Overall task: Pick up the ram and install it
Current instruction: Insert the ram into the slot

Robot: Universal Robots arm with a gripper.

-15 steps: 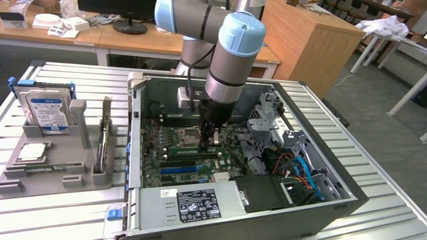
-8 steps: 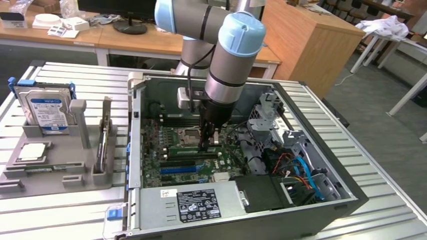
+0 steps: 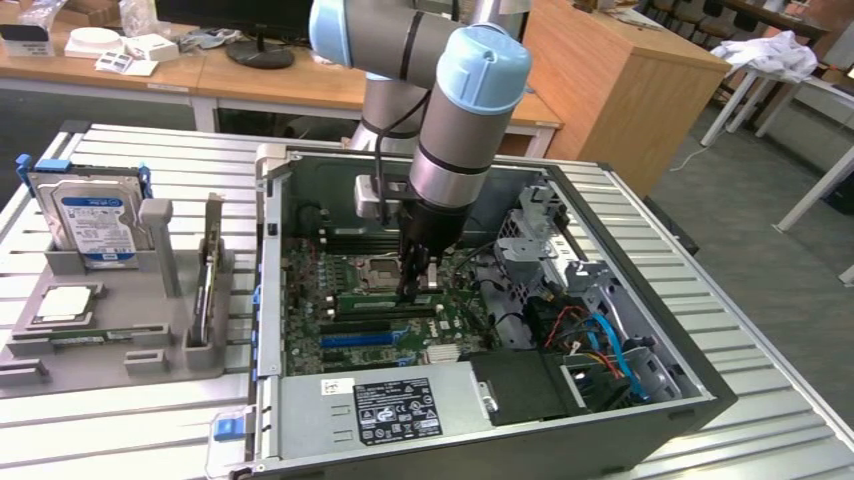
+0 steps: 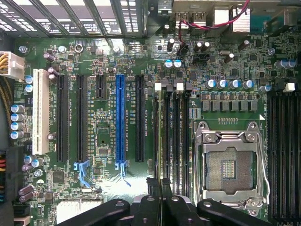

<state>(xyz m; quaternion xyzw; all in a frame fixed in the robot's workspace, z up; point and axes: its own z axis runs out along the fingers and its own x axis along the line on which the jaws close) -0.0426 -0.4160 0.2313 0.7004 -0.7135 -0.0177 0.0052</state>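
**Deep inside the open case (image 3: 654,425), a tight pinch over the memory slots**

Over the motherboard (image 4: 106,127) the arm stands almost straight up and down, and there's a reason for that: the gripper (image 3: 424,288) has to drop between the case walls and meet the slots square-on. Look at the fingers (image 4: 154,202): drawn together to a narrow pinch, just the gap a thin board would need. And where is the ram (image 3: 380,298)? In the exterior view a green stick runs along a black slot right under the fingertips, just beside the processor socket (image 4: 229,165), its length stretching away towards the exterior view's left. It looks gripped near one end, though whether it is fully seated or only resting in the slot mouth can't be told from here.

From the wrist view, the fingertips line up with the bank of black memory slots (image 4: 171,132), well apart from the blue slot (image 4: 121,122). That alignment matters: the stick only goes in parallel to its slot. Out on the grey tray (image 3: 80,375) at the exterior view's left, the hard drive (image 3: 96,220) stands upright in its holder, untouched.
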